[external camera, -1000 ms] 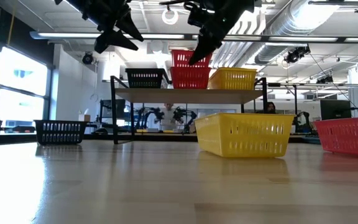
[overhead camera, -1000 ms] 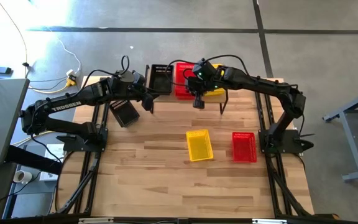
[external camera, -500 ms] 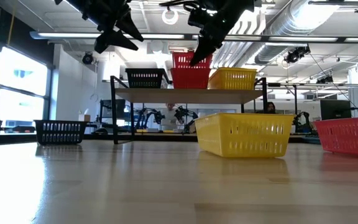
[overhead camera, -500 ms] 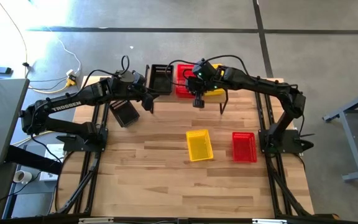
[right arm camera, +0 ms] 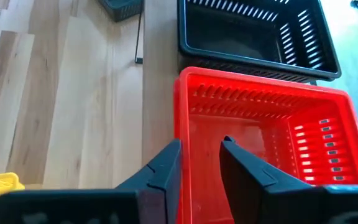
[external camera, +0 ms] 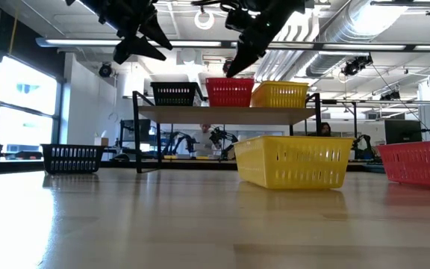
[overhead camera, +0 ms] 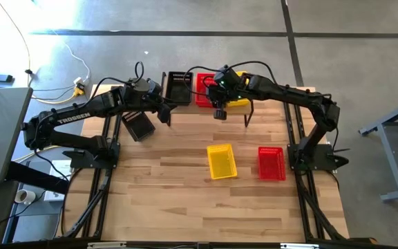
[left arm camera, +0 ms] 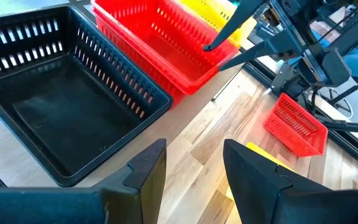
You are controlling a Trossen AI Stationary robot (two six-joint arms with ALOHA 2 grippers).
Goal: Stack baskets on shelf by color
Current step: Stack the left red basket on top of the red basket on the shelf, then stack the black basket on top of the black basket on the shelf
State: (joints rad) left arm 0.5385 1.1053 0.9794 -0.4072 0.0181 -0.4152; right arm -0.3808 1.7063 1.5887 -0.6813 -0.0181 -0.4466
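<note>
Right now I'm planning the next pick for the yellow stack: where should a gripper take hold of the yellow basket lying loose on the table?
Grip the yellow basket by one long side wall just under its flared rim, coming straight down. It sits upright and open-topped, apart from the red basket, so one finger likely fits inside, one outside. The right gripper is nearer.

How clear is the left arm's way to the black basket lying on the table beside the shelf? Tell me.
Probably clear. The left gripper hangs open above the table by the shelf, and the loose black basket sits right beside it on bare tabletop, with nothing on or over it. The right gripper is off by the red stack.
</note>
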